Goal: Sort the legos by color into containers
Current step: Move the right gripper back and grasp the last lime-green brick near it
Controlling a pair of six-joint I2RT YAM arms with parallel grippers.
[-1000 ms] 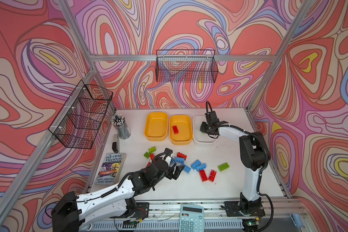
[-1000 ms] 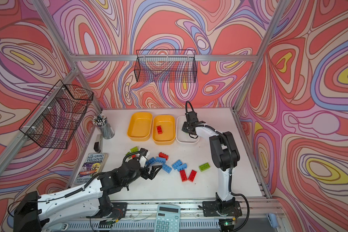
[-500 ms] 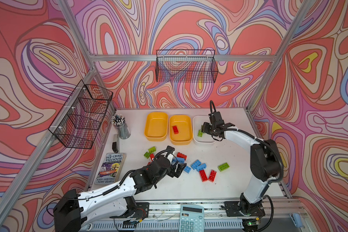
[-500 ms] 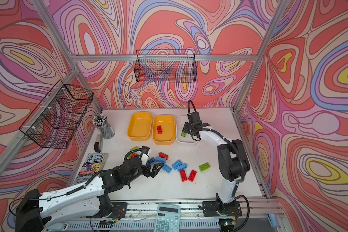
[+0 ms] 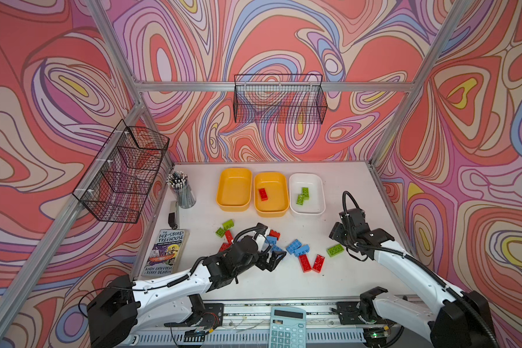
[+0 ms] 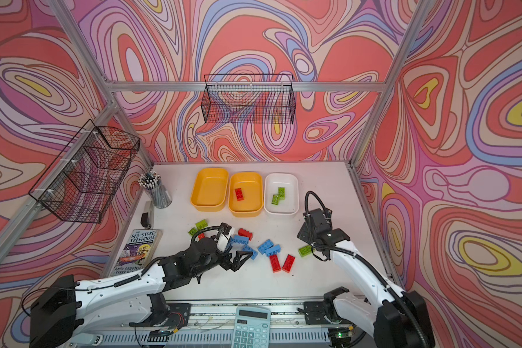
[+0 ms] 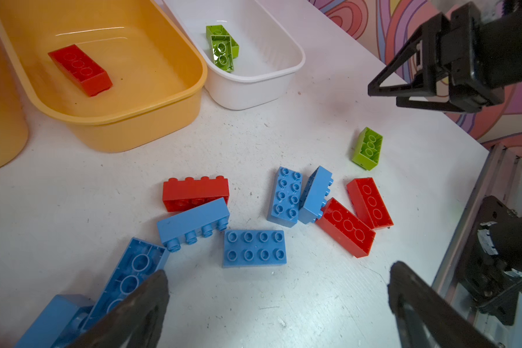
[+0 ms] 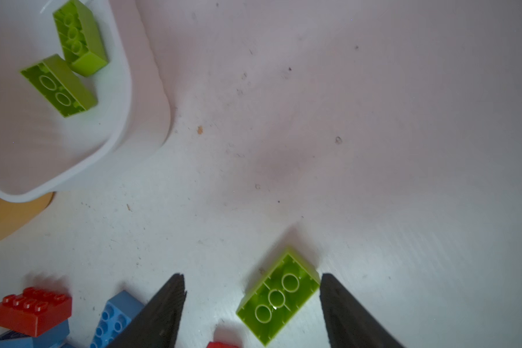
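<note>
Fingers of the right gripper stand spread, empty, astride a lime lego on the surface, probably bound for the white container; left gripper's fingers gape above blue legos.

A lone brick lies on the table under the right pincer (off-centre between its jaws). Beyond that pincer, to its left, three trays stand in a row: the near tray holds two touching bricks, the mid tray one brick, and the far tray sits past it. Loose bricks lie ahead of the left pincer, between both pincers.
</note>
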